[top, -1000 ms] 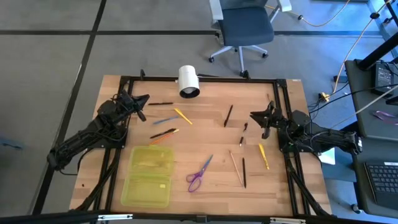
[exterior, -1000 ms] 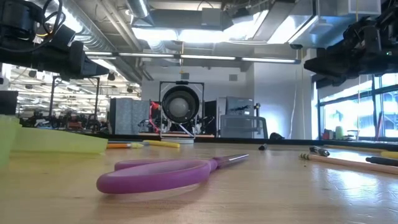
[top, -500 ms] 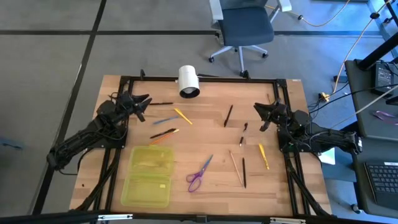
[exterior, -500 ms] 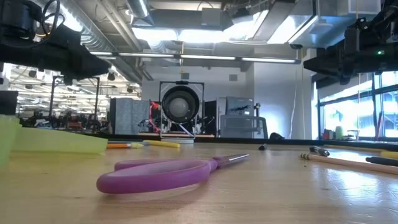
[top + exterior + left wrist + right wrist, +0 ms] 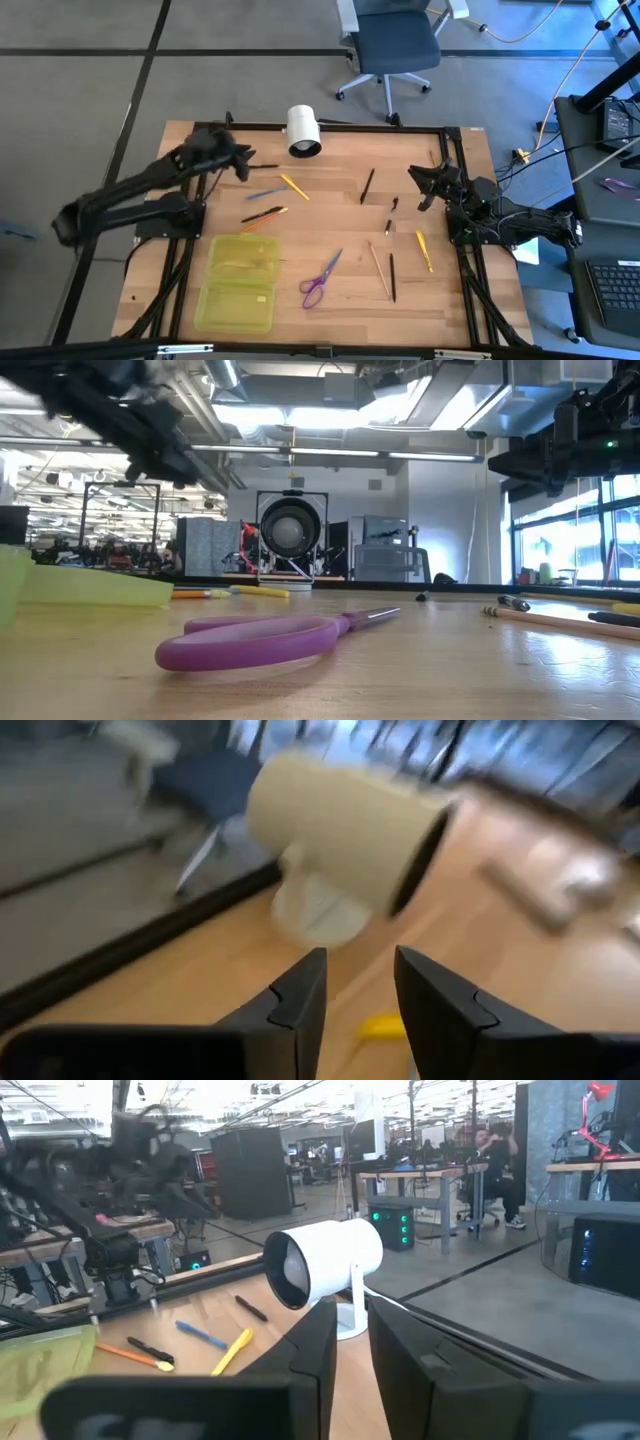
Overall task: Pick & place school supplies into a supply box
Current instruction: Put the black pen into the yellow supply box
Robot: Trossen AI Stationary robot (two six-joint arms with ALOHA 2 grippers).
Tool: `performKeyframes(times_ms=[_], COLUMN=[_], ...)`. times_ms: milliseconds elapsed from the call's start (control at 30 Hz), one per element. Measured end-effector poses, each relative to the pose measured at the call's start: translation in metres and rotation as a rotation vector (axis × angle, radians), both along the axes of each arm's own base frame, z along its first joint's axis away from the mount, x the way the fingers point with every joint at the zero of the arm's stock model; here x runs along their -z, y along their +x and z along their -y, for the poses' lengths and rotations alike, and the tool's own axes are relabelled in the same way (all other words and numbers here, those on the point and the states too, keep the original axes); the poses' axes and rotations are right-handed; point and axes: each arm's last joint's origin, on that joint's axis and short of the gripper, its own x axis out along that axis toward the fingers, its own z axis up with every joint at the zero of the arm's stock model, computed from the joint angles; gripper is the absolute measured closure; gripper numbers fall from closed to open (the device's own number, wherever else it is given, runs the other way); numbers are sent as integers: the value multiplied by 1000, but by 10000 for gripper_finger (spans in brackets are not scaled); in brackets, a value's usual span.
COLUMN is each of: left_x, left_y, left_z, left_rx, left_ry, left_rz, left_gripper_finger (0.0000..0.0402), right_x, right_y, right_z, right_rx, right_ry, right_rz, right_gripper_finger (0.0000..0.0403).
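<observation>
Nothing is packed yet: my supply box [image 5: 240, 283] lies open on the tabletop [image 5: 340, 225], seemingly empty, with scissors [image 5: 321, 279] beside it and pens scattered. My left hand [image 5: 243, 162], fingers slightly parted and empty, hovers near a black pen [image 5: 264, 166]; my right hand [image 5: 424, 187] waits, nearly closed.

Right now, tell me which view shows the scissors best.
The high view: the scissors lie whole and flat on the table, purple handles toward the box. The low view shows them close but edge-on, handles nearest. Neither wrist view shows them.
</observation>
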Motion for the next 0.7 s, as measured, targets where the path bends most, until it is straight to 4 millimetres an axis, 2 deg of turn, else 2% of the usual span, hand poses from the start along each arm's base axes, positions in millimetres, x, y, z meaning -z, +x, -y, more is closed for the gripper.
performKeyframes(times_ms=[167, 367, 533, 700], left_x=[-3, 13, 37, 61], left_y=[31, 59, 68, 65], left_z=[-27, -50, -64, -79], left_rx=[4, -29, -51, -44], left_ry=[-83, -254, -327, -442], left_rz=[-273, -454, -591, -633], left_gripper_finger=[295, 296, 298, 297], right_x=[0, -4, -3, -3], right_y=[0, 0, 0, 0], right_z=[0, 0, 0, 0], right_rx=[3, 4, 4, 4], right_ry=[-26, -34, -34, -33], right_rz=[-11, 21, 19, 19], right_gripper_finger=[336, 336, 336, 336])
